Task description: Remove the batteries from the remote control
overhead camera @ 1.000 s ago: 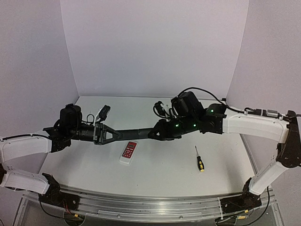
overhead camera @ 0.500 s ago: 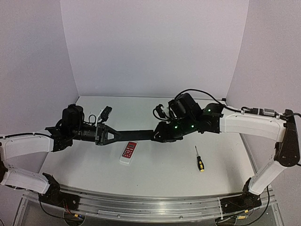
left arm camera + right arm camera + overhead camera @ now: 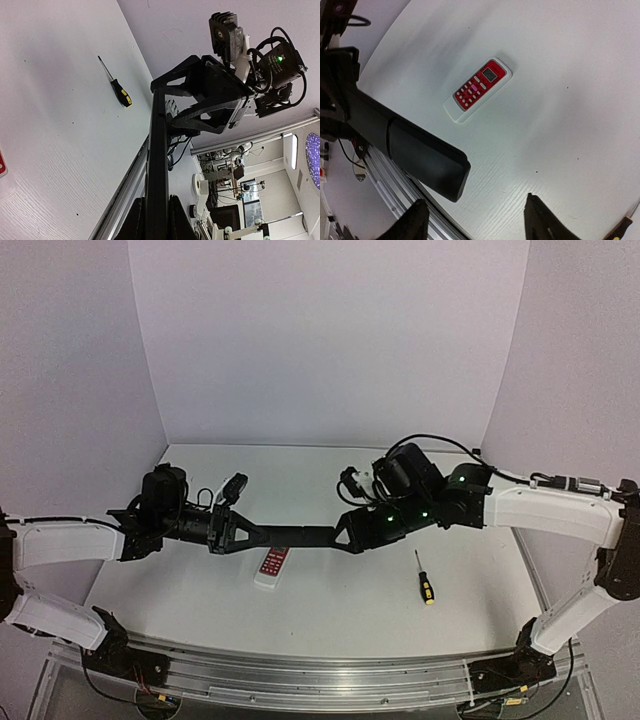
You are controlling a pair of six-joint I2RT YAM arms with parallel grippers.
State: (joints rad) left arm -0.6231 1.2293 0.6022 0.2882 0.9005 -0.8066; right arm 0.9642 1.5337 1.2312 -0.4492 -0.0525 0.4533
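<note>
Up off the table (image 3: 330, 612), holding the remote control (image 3: 295, 534) level in the air, stretched lengthwise between the two arms. No batteries to be made out in any view.

Pinching its left end in the left claw (image 3: 254, 532): from the left wrist, fingers (image 3: 136, 220) pressed against both long sides of the remote control (image 3: 157, 165), which runs straight up and away from the left claw (image 3: 156, 212) toward the other arm.

Meeting its right end with the right claw (image 3: 346, 532), seemingly touching from above. From the right wrist, right claw (image 3: 477, 217) spread wide, with the blunt dark end of the remote control (image 3: 420, 155) lying ahead of one finger (image 3: 415, 222) and not between the tips; cannot tell there whether touching.

Directly below, flat on the table: a white remote (image 3: 273, 565) with a red button panel, face up, partly under the black one as seen from above, also plain from the right wrist (image 3: 477, 90).

Farther right, well apart from both: a screwdriver (image 3: 424, 578) with a yellow-and-black handle, lying flat, likewise visible from the left wrist (image 3: 116, 86).
</note>
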